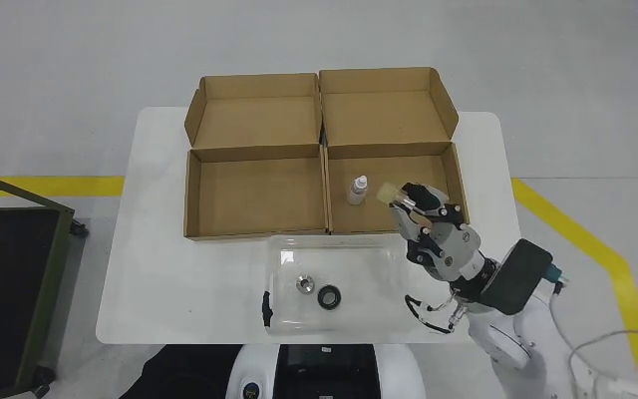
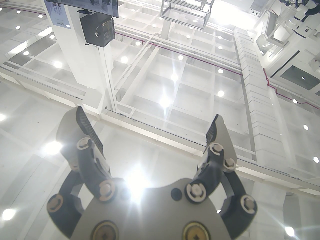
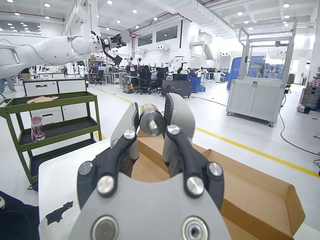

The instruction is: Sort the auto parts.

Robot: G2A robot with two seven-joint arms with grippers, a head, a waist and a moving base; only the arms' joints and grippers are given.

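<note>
Top view shows the carrying step of the sort: the right gripper (image 1: 407,198) hangs over the right box (image 1: 451,165), pinching a metal cylinder (image 3: 150,122). In the right wrist view the cylinder lies lengthwise in the grip, its short stub pointing back toward the wrist, with the cardboard floor below.

The next move, as I judge it, is a long lowering, with the gripper tipping downward, and a release. The cylinder looks round and smooth, so it may roll once let go. It is best set down low, clear of the white part (image 1: 357,189) that stands just beside the gripper, toward the box's inner wall.

The left box (image 1: 257,198), beyond that wall, shows a bare cardboard floor. Behind the gripper, nearer the robot, the clear tray (image 1: 371,261) holds a metal ring (image 1: 304,284) and a black ring (image 1: 330,295) side by side — two parts left to sort, by my reckoning.

The left gripper (image 2: 147,119) is spread wide with nothing in it, turned up at the ceiling.
</note>
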